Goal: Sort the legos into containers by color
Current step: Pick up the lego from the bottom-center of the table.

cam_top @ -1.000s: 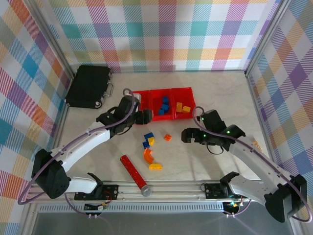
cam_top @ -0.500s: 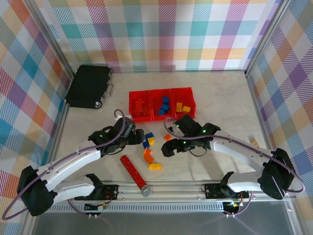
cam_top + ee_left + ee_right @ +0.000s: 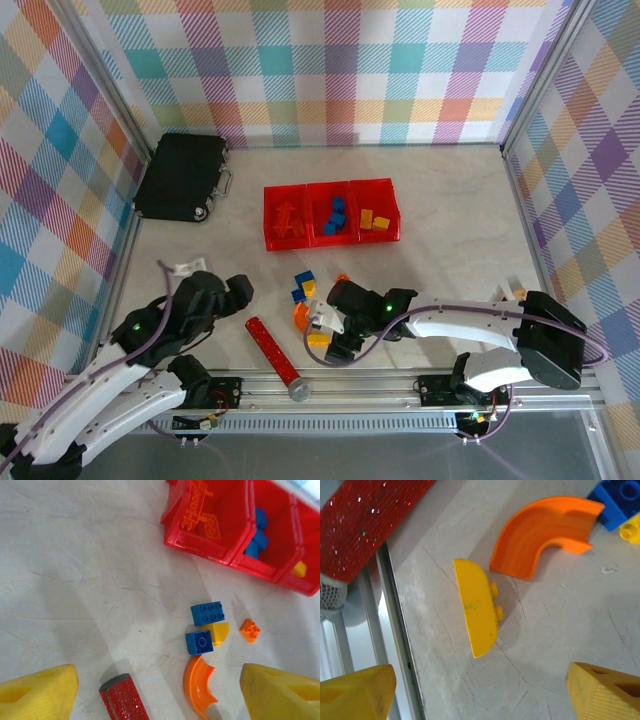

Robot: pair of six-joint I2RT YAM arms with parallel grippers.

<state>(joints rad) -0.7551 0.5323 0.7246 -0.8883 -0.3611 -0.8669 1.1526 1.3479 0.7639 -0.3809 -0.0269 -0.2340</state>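
At the table's (image 3: 570, 620) near edge, we see the right gripper (image 3: 480, 695) spread wide over a yellow lego (image 3: 477, 607) beside an orange arch (image 3: 540, 530). The left gripper (image 3: 160, 695) gapes empty, and the containers (image 3: 330, 241) stand farther back.

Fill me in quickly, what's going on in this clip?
Two robot arms are sorting small plastic lego bricks by colour into a row of three joined red plastic bins. From left to right, the bins already hold orange, blue and yellow pieces. The right gripper is open and hovers over a yellow curved-edged brick, not gripping it yet. That brick lies beside an orange curved arch. The left gripper hangs open and empty. A few blue, yellow and orange bricks lie unsorted.
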